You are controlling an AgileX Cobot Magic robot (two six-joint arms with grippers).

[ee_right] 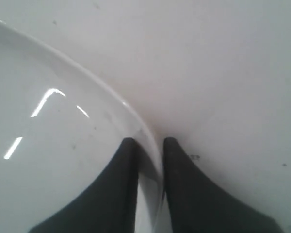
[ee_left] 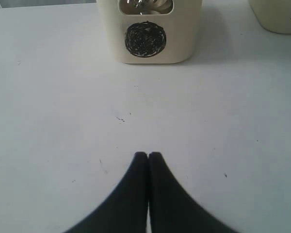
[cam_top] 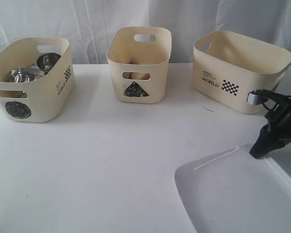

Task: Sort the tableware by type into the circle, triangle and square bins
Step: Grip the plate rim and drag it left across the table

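Exterior view
Circle bin: on the left of the white table, with steel tableware piled inside.
Triangle bin: the small one, in the middle at the back; its contents are too dim to name.
Square bin: on the right at the back; its inside is hidden.
Large white plate: lies flat on the table at the near right, cut off by the frame edge.
Right gripper: tips down at the plate's far right rim.

Left wrist view
Left gripper: fingers pressed together with nothing between them, over bare table.
Circle bin: straight ahead and well apart, with steel showing through its handle slot.

Right wrist view
Right gripper: one finger is inside the plate and the other is outside on the table side. The rim is in the narrow gap, and the gripper is closing on the rim but not yet pinching it.
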